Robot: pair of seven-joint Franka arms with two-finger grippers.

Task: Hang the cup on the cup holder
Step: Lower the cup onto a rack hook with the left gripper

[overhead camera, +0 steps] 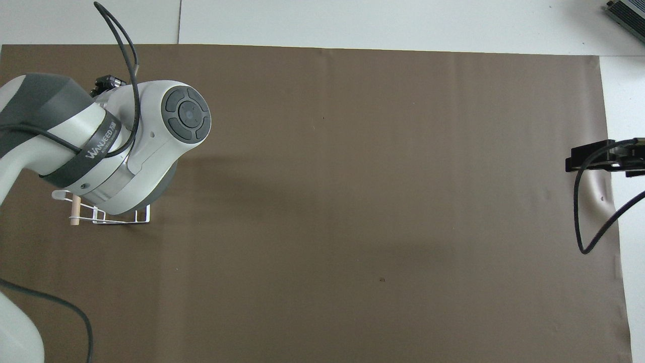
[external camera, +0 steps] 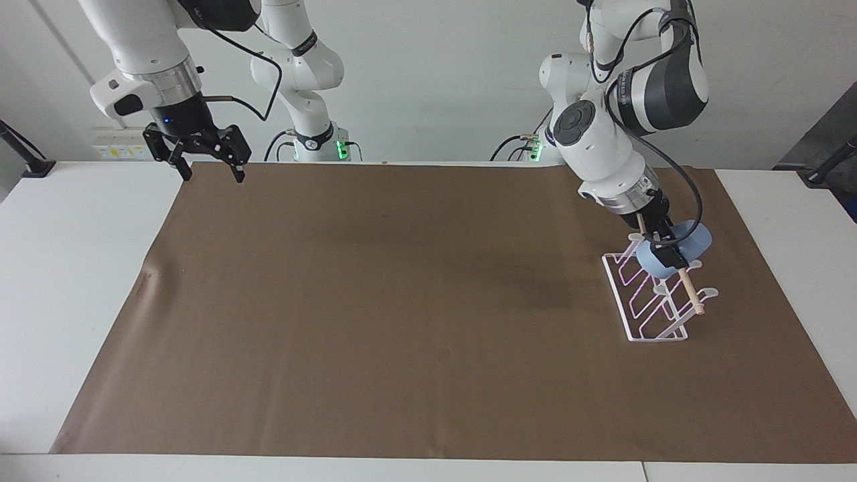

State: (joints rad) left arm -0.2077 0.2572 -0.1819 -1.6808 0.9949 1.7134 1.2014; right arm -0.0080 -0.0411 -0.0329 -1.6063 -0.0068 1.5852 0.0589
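Cup (external camera: 673, 249) and rack meet at the left arm's end of the table: the light blue tumbler is tipped on its side, its wide mouth turned away from the arm and its narrower base toward the table's middle, right at the cup holder's (external camera: 653, 294) end nearest the robots. The left gripper (external camera: 664, 246) has its fingers closed across the cup's body, and the wrist above it slants steeply. That tilt looks chosen to match the slanted loop prongs, so the open mouth can slide over one of them rather than strike it from above. Whether a prong has already entered the cup cannot be told; the cup overlaps the wooden dowel and the first loop, and it appears to be touching or just short of them.

The right gripper (external camera: 201, 148) waits in the air over the brown mat's (external camera: 375, 314) corner at the right arm's end, fingers spread wide and holding nothing — well apart from the work.

The facing view gives nearly everything: the grip, the cup's tilt, the rack's full row of loops. From overhead, the left arm's bulky wrist hides the cup and most of the gripper — only the rack's end farthest from the robots and the dowel's tip (overhead camera: 74, 214) peek out beneath it. That view does confirm the rack sits square on the mat, and it catches the right gripper (overhead camera: 599, 160) edge-on near the mat's border.
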